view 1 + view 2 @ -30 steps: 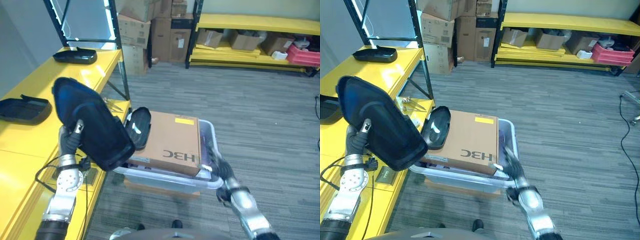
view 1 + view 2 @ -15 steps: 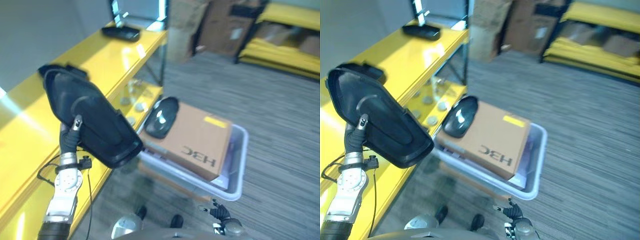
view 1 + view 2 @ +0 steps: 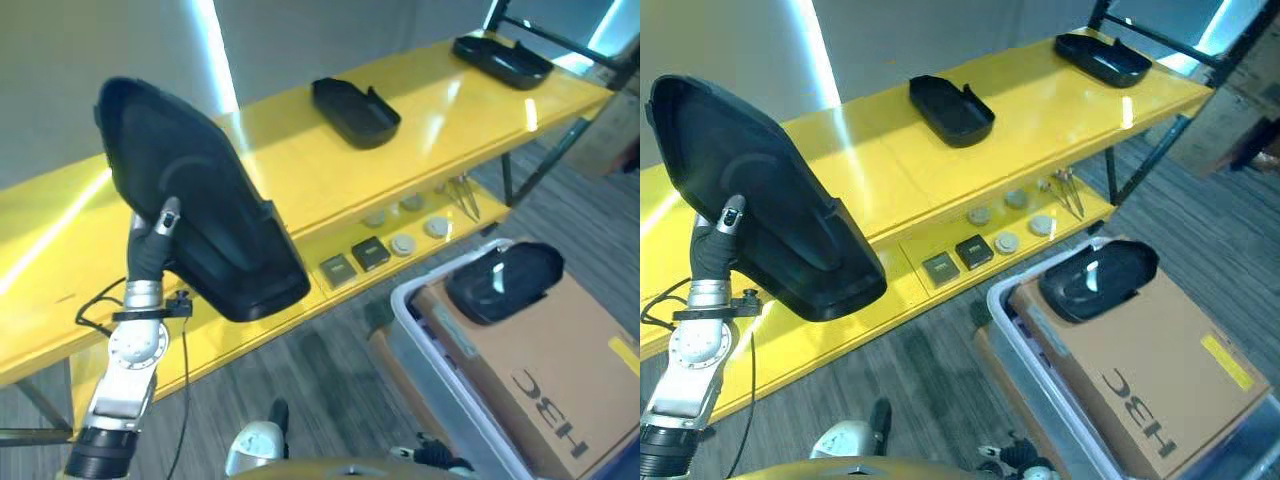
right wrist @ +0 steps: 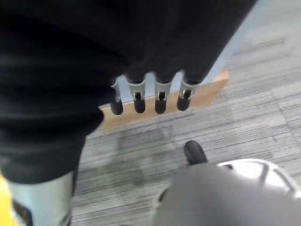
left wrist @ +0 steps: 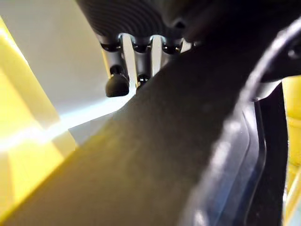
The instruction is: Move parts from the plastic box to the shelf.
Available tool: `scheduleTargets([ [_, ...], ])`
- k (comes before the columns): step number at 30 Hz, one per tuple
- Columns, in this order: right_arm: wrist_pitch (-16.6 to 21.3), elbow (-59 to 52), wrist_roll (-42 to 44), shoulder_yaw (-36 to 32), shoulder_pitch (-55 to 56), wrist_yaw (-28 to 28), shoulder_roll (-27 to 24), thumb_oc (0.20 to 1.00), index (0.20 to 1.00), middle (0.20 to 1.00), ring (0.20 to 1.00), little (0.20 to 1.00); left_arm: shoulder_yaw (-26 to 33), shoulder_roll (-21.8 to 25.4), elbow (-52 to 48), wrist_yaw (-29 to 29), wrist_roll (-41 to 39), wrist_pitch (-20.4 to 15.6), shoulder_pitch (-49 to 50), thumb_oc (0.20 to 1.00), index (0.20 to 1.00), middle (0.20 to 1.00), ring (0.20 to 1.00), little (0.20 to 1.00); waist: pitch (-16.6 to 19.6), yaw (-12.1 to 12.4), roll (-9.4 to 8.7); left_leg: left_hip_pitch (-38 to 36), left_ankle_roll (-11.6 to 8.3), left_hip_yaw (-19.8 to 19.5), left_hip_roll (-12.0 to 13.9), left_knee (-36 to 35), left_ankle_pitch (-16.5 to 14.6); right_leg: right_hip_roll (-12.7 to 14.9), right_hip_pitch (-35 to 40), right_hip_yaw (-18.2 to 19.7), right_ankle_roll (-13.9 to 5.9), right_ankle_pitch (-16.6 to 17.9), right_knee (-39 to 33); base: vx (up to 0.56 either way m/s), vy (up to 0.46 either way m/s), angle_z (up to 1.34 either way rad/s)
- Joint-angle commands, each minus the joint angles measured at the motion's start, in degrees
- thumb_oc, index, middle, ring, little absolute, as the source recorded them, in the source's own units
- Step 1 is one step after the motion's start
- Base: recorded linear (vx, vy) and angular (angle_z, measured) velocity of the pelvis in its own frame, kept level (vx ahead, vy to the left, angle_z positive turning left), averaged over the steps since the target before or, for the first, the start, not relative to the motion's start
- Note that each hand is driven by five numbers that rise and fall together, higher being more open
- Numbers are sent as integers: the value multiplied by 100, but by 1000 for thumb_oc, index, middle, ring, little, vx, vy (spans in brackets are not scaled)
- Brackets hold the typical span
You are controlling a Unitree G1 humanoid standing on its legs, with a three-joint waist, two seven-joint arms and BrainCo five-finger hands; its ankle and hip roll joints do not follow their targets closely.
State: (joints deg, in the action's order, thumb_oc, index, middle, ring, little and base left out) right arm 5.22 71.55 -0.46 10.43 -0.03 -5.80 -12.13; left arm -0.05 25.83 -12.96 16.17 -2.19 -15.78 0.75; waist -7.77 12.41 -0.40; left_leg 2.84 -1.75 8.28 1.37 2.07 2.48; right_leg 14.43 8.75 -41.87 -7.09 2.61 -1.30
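Progress check, w/ the yellow shelf (image 3: 300, 165) as reference.

Done so far: two black parts lay flat on the shelf's upper surface, one (image 3: 355, 110) near mid-length and one (image 3: 500, 58) at the far end by the dark upright post. Both sat apart from each other and clear of the edge.

In hand: a third, larger black part (image 3: 195, 205) was held up in front of the shelf's near end, above its surface, not touching it as far as could be judged. The left hand (image 3: 155, 240) gripped it from below, fingers (image 5: 117, 82) curled round it in the left wrist view; the exact hold was largely hidden behind the part.

Still to move: one more black part (image 3: 1098, 280) rested on top of a brown cardboard carton (image 3: 1160, 370), which sat in the plastic box (image 3: 425, 345) on the floor just below the shelf's front. Anything under the carton couldn't be seen.

Right hand (image 4: 148, 96): fingers hung straight and relaxed, empty, over the grey floor.

The shelf's lower level carried small discs and two dark squares (image 3: 355, 262), not part of the job as far as could be told.

Assessment: approx. half done; third part mid-transfer, placement pending, at least one pick left.
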Motion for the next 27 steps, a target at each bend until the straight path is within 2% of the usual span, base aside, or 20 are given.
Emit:
scheduleTargets([
  [1, -96, 86, 130, -126, -174, -190, -118, 1000, 1000, 1000, 1000, 1000, -16, 255, -514, -70, -5, -392, -693, 200, 200, 200, 200, 200, 225, -36, -61, 233, 16, -5, 54, 226, -471, 105, 171, -43, -77, -737, 1189, 333, 334, 48],
  [2, -90, 48, 167, -156, -203, -211, -95, 1000, 1000, 1000, 1000, 1000, -79, 303, -544, -36, 57, -376, -779, 200, 200, 200, 200, 200, 231, -108, -75, 130, 134, -74, -58, 208, -562, 332, 46, 64, -221, -531, 1594, 229, 277, 56],
  [3, -94, 45, 168, -160, -207, -213, -91, 1000, 1000, 1000, 1000, 1000, -86, 307, -537, -26, 65, -374, -793, 200, 200, 200, 200, 200, 222, -105, -89, 120, 167, -68, -96, 200, -575, 394, 23, 83, -269, -529, 1665, 226, 216, 55],
  [4, -88, -9, 176, -128, -226, -197, -55, 1000, 1000, 1000, 1000, 1000, -246, 413, -570, -2, 132, -341, -1018, 200, 200, 200, 200, 200, 152, -292, -76, -66, 295, -243, -191, 95, -615, 483, -227, 576, -418, -241, 2340, 142, 134, 35],
  [5, -90, -12, 175, -130, -234, -197, -51, 1000, 1000, 1000, 1000, 1000, -250, 418, -560, 5, 135, -340, -1035, 200, 200, 200, 200, 200, 141, -287, -89, -75, 312, -236, -215, 78, -616, 525, -257, 603, -446, -250, 2404, 169, 106, 22],
  [6, -82, -33, 136, -71, -256, -199, -52, 1000, 1000, 1000, 1000, 1000, -371, 484, -563, 1, 212, -334, -1116, 200, 200, 200, 200, 200, 100, -408, -84, -141, 332, -388, -234, 7, -615, 380, -470, 1095, -463, -292, 2488, 32, -22, 56],
  [7, -53, -50, 193, 8, -327, -225, -55, 1000, 1000, 1000, 1000, 1000, -569, 566, -519, 40, 193, -392, -1362, 200, 200, 200, 200, 200, 71, -555, 5, -172, 286, -627, -158, -226, -405, -88, -976, 2033, -235, -610, 2073, 24, -38, 73],
  [8, -53, -49, 195, 5, -333, -225, -57, 1000, 1000, 1000, 1000, 1000, -572, 564, -511, 42, 194, -395, -1373, 200, 200, 200, 200, 200, 84, -543, 16, -153, 279, -619, -138, -240, -381, -113, -994, 2034, -218, -581, 2043, 117, -139, 87],
  [9, -38, -44, 366, 6, -296, -224, -37, 1000, 1000, 1000, 1000, 1000, -650, 583, -484, 7, 125, -425, -1478, 200, 200, 200, 200, 200, 64, -618, 58, -232, 171, -896, -74, -384, -364, -71, -1008, 2484, -196, -631, 1336, 111, -106, 53],
  [10, -37, -44, 368, 4, -299, -224, -38, 1000, 1000, 1000, 1000, 1000, -652, 583, -481, 7, 125, -426, -1484, 200, 200, 200, 200, 200, 69, -621, 66, -217, 170, -902, -66, -389, -344, -86, -1001, 2473, -190, -591, 1289, 180, -142, 51],
  [11, -31, -36, 407, 5, -281, -231, -40, 1000, 1000, 1000, 1000, 1000, -694, 579, -460, 10, 113, -437, -1511, 200, 200, 200, 200, 200, 80, -679, 58, -262, 144, -1029, -66, -457, -348, -108, -1029, 2690, -212, -510, 1041, 215, -152, 61],
  [12, -1, -62, 420, 121, -215, -209, -59, 1000, 1000, 1000, 1000, 1000, -828, 586, -374, 25, 81, -457, -1631, 200, 200, 200, 200, 200, 92, -874, 8, -337, 105, -1443, -103, -531, -360, -397, -1157, 3615, -265, -498, 654, 213, -152, 57],
  [13, 0, -62, 420, 121, -219, -210, -59, 1000, 1000, 1000, 1000, 1000, -827, 587, -371, 26, 81, -459, -1635, 200, 200, 200, 200, 200, 99, -875, 8, -316, 104, -1444, -103, -531, -341, -399, -1171, 3616, -263, -473, 639, 183, -160, 86],
  [14, -7, -43, 375, 187, -189, -185, -81, 1000, 1000, 1000, 1000, 1000, -874, 573, -337, 5, 78, -465, -1682, 200, 200, 200, 200, 200, 97, -930, -1, -325, 80, -1616, -102, -563, -338, -518, -1252, 3908, -263, -467, 640, 43, -138, 106],
  [15, 3, -33, 339, 245, -156, -166, -72, 1000, 1000, 1000, 1000, 1000, -884, 565, -322, -9, 88, -445, -1699, 200, 200, 200, 200, 200, 109, -923, -56, -296, 48, -1750, -102, -541, -343, -592, -1174, 3951, -198, -508, 580, 75, -243, 116],
  [17, -22, -5, 242, 295, -133, -149, -58, 1000, 1000, 1000, 1000, 1000, -751, 557, -352, -36, 137, -456, -1554, 200, 200, 200, 200, 200, 114, -810, -104, -228, -54, -1950, -50, -589, -254, -597, -1045, 3642, -119, -500, 435, 27, -304, 100],
  [19, 2, -2, 208, 325, -52, -138, -79, 1000, 1000, 1000, 1000, 1000, -671, 472, -317, -16, 26, -449, -1432, 200, 200, 200, 200, 200, 119, -853, -105, -84, -204, -2208, 37, -611, -101, -762, -923, 3423, -24, -514, 263, 11, -315, 152],
  [22, 12, 82, 159, 286, -47, -185, -251, 1000, 1000, 1000, 1000, 1000, -496, 391, -349, -15, -74, -419, -1237, 200, 200, 200, 200, 200, 71, -865, -91, 170, -385, -2427, 40, -333, -51, -849, -606, 2837, 99, -531, 59, 64, -235, 109],
  [24, 2, 120, 149, 210, -47, -197, -333, 1000, 1000, 1000, 1000, 1000, -514, 408, -358, -26, -39, -394, -1261, 200, 200, 200, 200, 200, 34, -876, -83, 284, -401, -2248, 26, -267, -7, -792, -508, 2609, 88, -536, 8, 36, -68, 68],
  [27, -42, 165, 222, 17, -90, -262, -477, 1000, 1000, 1000, 1000, 1000, -560, 410, -300, -63, -94, -352, -1365, 200, 200, 200, 200, 200, 39, -938, -31, 497, -303, -1433, 30, -366, 217, -684, -347, 2158, 42, -508, -79, 33, 10, 99],
])
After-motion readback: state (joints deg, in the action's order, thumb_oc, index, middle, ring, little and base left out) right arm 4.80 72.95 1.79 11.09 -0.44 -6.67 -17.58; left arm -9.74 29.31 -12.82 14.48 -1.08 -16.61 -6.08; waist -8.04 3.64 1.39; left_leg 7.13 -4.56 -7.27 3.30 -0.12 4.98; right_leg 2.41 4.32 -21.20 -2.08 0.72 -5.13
